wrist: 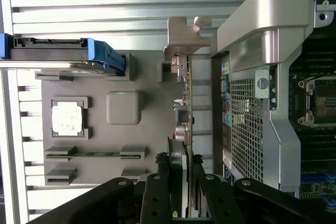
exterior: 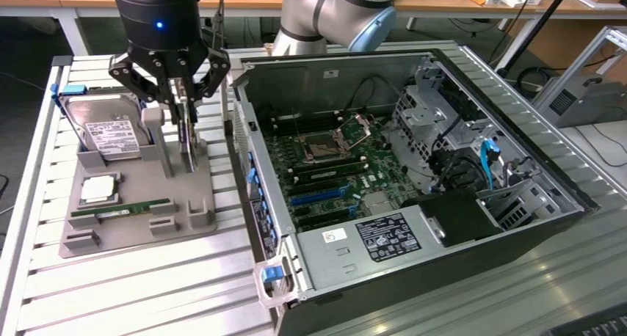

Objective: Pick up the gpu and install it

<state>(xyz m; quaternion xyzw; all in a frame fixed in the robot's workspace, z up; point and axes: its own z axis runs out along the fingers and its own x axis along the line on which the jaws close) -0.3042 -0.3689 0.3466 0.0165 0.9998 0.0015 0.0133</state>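
Note:
The gpu [exterior: 186,141] hangs on edge above the grey holder tray [exterior: 132,237], just outside the open computer case [exterior: 294,64], seen from the exterior view's left. My gripper [exterior: 181,105] holds it from above, one finger on each side of the card's upper edge, shut on it. In the wrist view the gpu [wrist: 187,103] runs edge-on away from my gripper [wrist: 187,169], green board and small components showing, with its silver bracket [wrist: 184,35] at the far end. The card's lower edge is clear of the holder.
On the same tray lie a hard drive [exterior: 108,130], a CPU [exterior: 98,189] and a RAM stick [exterior: 122,210]. The motherboard [exterior: 333,167] lies exposed inside the case, with blue slots near its front. The case wall [wrist: 252,103] stands close beside the card.

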